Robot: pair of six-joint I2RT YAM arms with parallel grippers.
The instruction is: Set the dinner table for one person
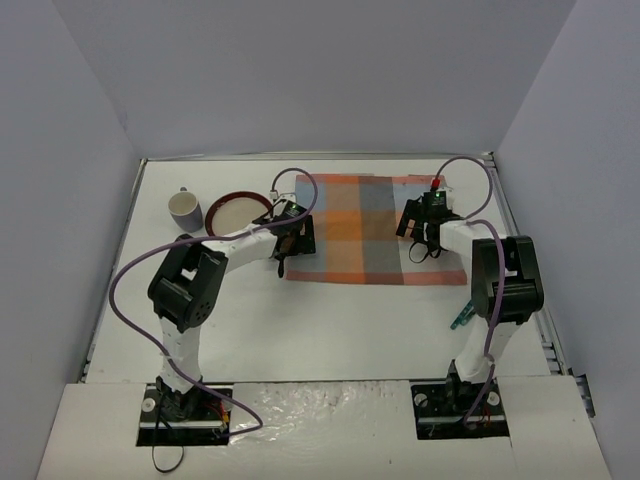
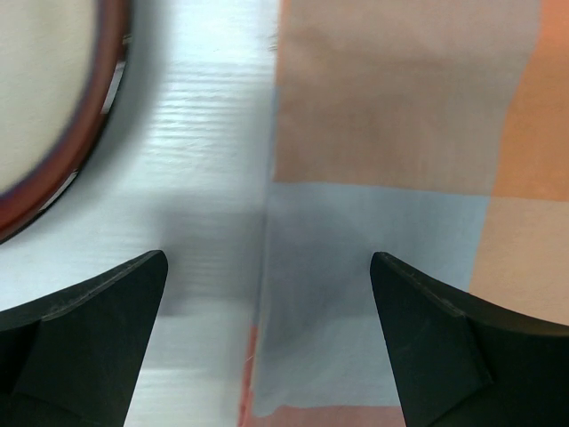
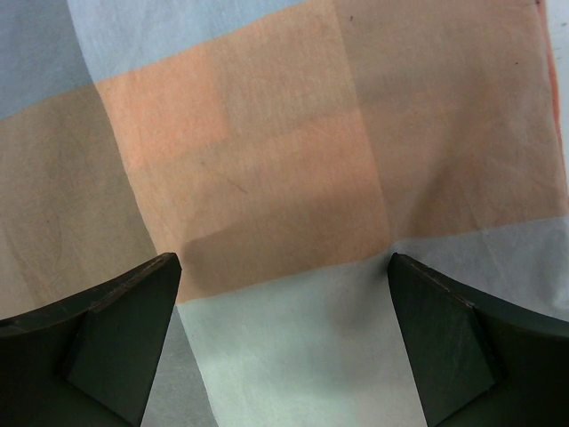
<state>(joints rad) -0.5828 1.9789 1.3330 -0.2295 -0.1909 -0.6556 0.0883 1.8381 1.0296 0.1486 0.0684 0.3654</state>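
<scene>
Your left pincer [image 2: 267,267] hangs empty, dark wedge fingers spread wide, over the left edge of the soft plaid mat [image 1: 350,225]. Your right pincer [image 3: 284,267], also spread and empty, hovers over the mat's right part. The mat's long axis runs left to right on the far middle of the smooth white table [image 1: 330,330]. Just left of your left pincer sits the round, brown-rimmed plate [image 1: 238,212], so that arm looks nearer. The cup [image 1: 185,207] stands beyond.

Plate [image 2: 105,107] cropped at left edge, rim blurred
</scene>
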